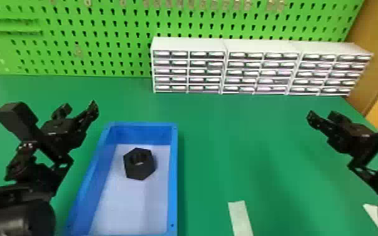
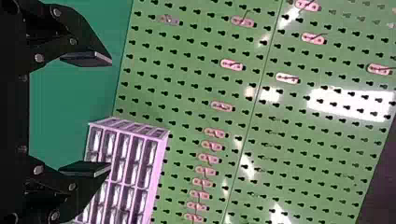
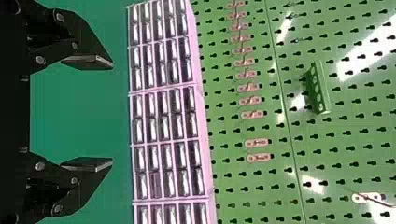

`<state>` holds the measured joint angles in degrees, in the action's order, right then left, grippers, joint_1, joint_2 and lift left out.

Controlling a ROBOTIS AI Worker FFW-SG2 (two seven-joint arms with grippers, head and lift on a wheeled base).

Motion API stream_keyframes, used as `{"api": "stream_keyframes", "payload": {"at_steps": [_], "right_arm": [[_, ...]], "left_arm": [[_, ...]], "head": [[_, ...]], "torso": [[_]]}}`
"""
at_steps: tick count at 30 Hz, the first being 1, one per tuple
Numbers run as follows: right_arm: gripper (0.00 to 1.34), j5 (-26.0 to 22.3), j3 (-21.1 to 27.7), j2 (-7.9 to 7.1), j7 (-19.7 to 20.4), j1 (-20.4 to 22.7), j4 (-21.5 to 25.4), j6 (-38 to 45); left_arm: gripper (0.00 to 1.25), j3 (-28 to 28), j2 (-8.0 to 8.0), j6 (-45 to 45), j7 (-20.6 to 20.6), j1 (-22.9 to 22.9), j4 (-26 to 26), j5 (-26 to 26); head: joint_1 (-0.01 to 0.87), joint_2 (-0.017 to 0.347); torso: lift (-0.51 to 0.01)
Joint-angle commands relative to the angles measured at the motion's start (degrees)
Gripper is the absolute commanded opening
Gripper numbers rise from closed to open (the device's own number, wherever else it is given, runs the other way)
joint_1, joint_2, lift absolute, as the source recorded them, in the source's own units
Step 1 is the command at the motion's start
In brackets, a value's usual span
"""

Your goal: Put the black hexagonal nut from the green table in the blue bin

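Observation:
The black hexagonal nut (image 1: 139,164) lies inside the blue bin (image 1: 174,175), on its pale floor toward the far end. Left of the bin, my left gripper (image 1: 80,109) is held above the green table (image 1: 229,141). In the left wrist view the left gripper (image 2: 95,113) is open, its fingers wide apart with nothing between them. My right gripper (image 1: 321,116) is over the table's right side, well away from the bin. The right wrist view shows the right gripper (image 3: 100,113) open and holding nothing.
White drawer cabinets (image 1: 260,72) stand along the back of the table before a green pegboard (image 1: 103,40). A pale strip (image 1: 241,216) lies right of the bin near the front, and a white piece (image 1: 374,216) lies by the right arm.

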<state>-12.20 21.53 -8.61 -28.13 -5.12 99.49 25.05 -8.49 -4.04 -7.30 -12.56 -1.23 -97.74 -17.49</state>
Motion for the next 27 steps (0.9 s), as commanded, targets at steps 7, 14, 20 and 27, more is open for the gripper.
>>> {"api": "stream_keyframes", "payload": {"at_steps": [7, 14, 20, 27], "right_arm": [[0.81, 0.4, -0.1, 0.26, 0.0, -0.2, 0.0, 0.0], [0.81, 0.6, 0.0, 0.44, 0.0, -0.2, 0.0, 0.0], [0.81, 0.6, 0.0, 0.44, 0.0, -0.3, 0.0, 0.0], [0.81, 0.6, 0.0, 0.44, 0.0, -0.4, 0.0, 0.0]], "left_arm": [[0.79, -0.4, 0.00, 0.0, 0.0, 0.0, 0.0, 0.0], [0.79, -0.6, 0.00, 0.0, 0.0, 0.0, -0.1, 0.0], [0.79, -0.8, 0.00, 0.1, 0.0, -0.1, -0.1, 0.0], [0.79, -1.0, 0.00, 0.2, 0.0, 0.0, -0.1, 0.0]], "head": [[0.691, 0.009], [0.691, 0.009], [0.691, 0.009], [0.691, 0.009]], "torso": [[-0.097], [-0.097], [-0.097], [-0.097]]}}
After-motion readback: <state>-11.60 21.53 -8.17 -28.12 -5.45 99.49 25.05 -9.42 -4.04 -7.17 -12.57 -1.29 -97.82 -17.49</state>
